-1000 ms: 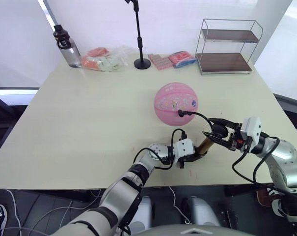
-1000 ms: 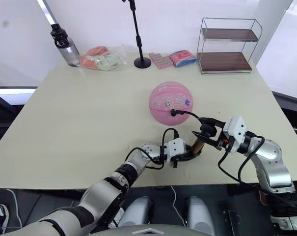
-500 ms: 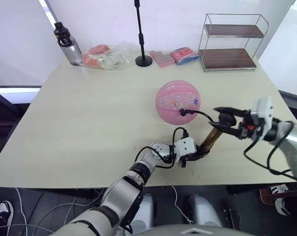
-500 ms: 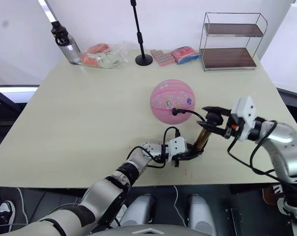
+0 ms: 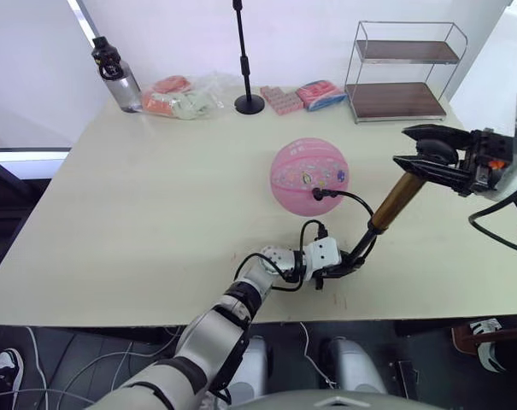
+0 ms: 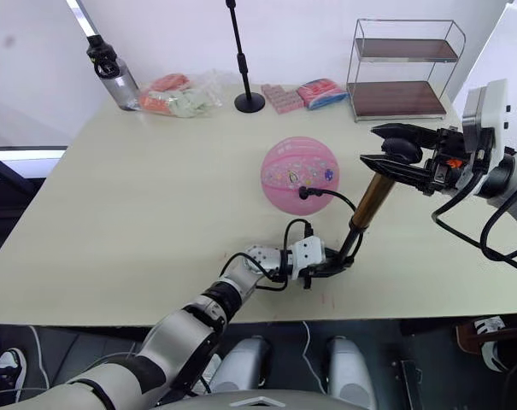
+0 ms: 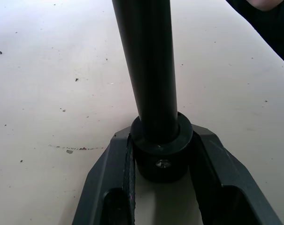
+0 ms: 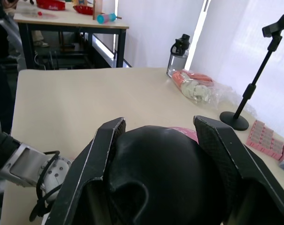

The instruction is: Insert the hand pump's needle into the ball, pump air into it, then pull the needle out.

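Slim bronze-gold hand pump (image 5: 392, 202) held at both ends beside the pink rubber ball (image 5: 309, 177) on the beige table (image 5: 155, 205).

The pump's black base is clamped between the fingers of the left gripper (image 5: 337, 270) near the table's front edge; its black handle is gripped by the right gripper (image 5: 429, 159), raised above the table, the barrel slanting up between them. The thin black hose (image 5: 352, 200) is seen arching to the ball's near side, where the needle fitting (image 5: 317, 195) meets its surface.

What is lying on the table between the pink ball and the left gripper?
Only the pump's thin black hose loops between the ball and left gripper; left eye view.
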You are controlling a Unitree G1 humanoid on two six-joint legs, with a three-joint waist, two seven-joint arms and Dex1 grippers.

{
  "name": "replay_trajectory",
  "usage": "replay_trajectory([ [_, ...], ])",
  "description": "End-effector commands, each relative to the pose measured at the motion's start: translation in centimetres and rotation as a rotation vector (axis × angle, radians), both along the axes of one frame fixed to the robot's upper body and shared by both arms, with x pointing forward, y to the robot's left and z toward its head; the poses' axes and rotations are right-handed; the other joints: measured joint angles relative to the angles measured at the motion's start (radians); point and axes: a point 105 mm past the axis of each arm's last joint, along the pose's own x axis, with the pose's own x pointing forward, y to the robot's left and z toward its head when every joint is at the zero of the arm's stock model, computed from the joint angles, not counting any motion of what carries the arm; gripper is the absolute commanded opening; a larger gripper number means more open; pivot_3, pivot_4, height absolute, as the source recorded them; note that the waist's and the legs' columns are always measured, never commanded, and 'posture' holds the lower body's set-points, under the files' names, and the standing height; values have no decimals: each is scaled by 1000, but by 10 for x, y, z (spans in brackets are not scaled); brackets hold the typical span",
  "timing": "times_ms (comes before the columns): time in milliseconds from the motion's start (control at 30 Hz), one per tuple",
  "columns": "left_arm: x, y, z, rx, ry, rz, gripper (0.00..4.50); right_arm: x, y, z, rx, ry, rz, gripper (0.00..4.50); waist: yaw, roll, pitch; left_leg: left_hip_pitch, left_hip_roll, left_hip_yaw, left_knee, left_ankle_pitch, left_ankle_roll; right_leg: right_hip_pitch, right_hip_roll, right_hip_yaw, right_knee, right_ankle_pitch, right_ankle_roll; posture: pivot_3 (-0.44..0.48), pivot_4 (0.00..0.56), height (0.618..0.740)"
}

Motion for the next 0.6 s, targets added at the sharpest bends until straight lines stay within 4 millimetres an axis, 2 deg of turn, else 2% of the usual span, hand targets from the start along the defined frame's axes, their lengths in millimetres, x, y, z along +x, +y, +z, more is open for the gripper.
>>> replay_trajectory([
  [33,-23,42,-61,219,182,49,1096,-11,-1,24,26,-148,-19,1830,0,1,1,0,0,0,0,0,0,0,0,0,0,0,0,0,150,740],
  [133,-23,41,-60,217,182,47,1096,-6,2,1,2,-93,-29,1830,-1,0,0,1,0,-1,0,0,0,0,0,0,0,0,0,0,150,740],
  [300,-22,40,-59,210,177,46,1096,5,10,-60,-96,-6,-44,1830,-4,-5,-6,3,2,0,-1,0,0,2,2,0,0,0,0,0,150,740],
  [500,-19,40,-56,203,171,52,1096,6,17,-111,-148,56,-36,1830,-4,-7,-8,4,7,1,-1,0,0,2,3,0,1,-2,-3,0,150,740],
  [533,-19,40,-55,200,170,52,1096,7,18,-127,-185,71,-38,1830,-4,-7,-8,4,7,1,-1,0,0,2,3,0,1,-2,-3,0,150,740],
  [600,-18,39,-54,196,168,51,1096,8,20,-147,-216,90,-49,1830,-3,-8,-10,4,7,1,-1,0,0,2,3,0,1,-2,-3,0,150,740],
])
